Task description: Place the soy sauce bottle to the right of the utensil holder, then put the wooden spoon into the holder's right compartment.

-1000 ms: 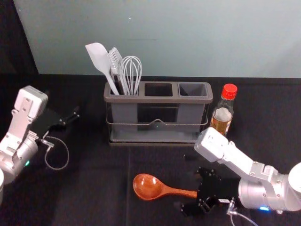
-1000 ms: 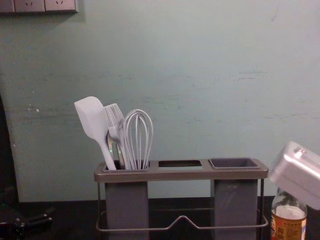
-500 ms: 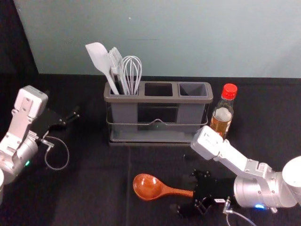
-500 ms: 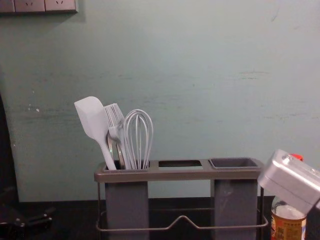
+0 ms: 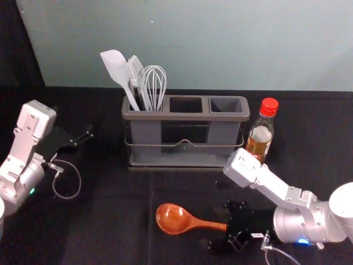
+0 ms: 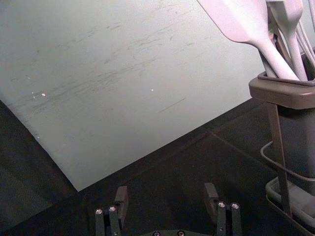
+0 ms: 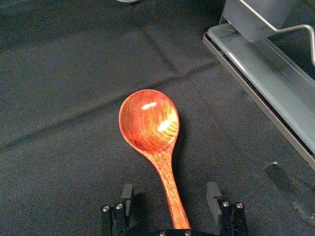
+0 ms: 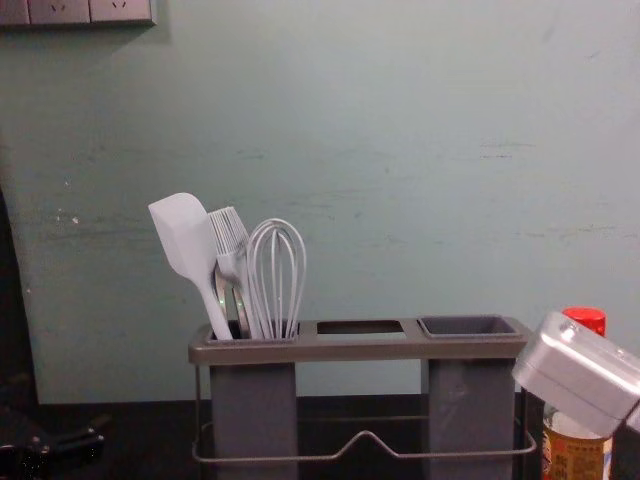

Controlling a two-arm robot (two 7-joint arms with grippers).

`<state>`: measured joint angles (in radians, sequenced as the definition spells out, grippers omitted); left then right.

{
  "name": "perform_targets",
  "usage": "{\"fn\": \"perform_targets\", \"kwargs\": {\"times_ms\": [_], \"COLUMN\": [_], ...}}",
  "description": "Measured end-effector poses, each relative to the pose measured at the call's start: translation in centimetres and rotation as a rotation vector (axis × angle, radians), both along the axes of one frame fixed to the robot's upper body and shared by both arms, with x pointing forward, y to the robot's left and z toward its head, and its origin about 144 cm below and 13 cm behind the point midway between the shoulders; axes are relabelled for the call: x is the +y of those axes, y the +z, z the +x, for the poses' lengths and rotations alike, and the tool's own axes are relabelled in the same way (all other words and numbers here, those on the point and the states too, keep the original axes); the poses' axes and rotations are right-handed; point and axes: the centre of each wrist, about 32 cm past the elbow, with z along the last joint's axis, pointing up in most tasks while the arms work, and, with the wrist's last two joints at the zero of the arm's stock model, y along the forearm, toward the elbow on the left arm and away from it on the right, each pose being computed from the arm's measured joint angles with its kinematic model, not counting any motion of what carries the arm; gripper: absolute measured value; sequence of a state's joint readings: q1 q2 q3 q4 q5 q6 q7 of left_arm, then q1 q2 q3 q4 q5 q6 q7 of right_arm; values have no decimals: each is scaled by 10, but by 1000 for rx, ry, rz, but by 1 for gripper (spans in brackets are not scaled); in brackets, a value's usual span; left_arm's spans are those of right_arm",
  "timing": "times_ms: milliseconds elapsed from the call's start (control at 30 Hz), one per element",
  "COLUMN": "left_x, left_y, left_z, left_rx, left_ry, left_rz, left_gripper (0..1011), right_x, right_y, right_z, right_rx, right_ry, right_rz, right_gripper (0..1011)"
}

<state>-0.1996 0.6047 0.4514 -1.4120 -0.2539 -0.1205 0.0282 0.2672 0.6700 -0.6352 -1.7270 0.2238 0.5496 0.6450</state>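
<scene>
Straddling spoon handle (image 7: 173,196) w/ my R gripper (image 7: 170,189), wide, prob. to pinch it for R slot (image 5: 226,105); soy btl (image 5: 261,138) R of holder (image 5: 187,116); L gripper (image 6: 166,190) wide, far L.

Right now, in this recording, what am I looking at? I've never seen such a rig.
This is a two-armed robot. The head view looks down, the chest view looks across the table, and each wrist view comes from that arm.

On the black cloth stand a utensil holder, with white utensils in its left compartment, and a soy sauce bottle on its right. A wooden spoon lies in front.

Nothing is gripped: the right gripper is open around the spoon's handle; the left gripper is open, left of the holder.
</scene>
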Motion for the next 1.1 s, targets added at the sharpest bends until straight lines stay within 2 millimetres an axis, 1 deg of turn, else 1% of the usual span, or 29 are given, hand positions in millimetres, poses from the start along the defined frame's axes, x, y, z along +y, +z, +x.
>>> {"fn": "perform_targets", "kwargs": {"times_ms": [33,133,167,267,333,867,1033,1100], "left_x": [0,0,0,0,0,0,0,0], "left_y": [0,0,0,0,0,0,0,0], "left_z": [0,0,0,0,0,0,0,0], "left_rx": [0,0,0,0,0,0,0,0], "left_ry": [0,0,0,0,0,0,0,0], "left_rz": [0,0,0,0,0,0,0,0], "left_gripper": [1005,1005,1005,1005,1005,1005,1005,1005], "right_x": [0,1,1,1,2,0,-1,-1], "right_y": [0,-1,-1,-1,-1,1,1,1], "right_z": [0,1,1,2,2,-1,-2,-2], "right_rx": [0,2,2,5,6,1,2,1], "right_ry": [0,-4,-4,-4,-4,-15,-17,-17], "right_rz": [0,-4,-4,-6,-7,-11,-12,-12], "right_gripper": [979,848,848,739,704,592,449,367]}}
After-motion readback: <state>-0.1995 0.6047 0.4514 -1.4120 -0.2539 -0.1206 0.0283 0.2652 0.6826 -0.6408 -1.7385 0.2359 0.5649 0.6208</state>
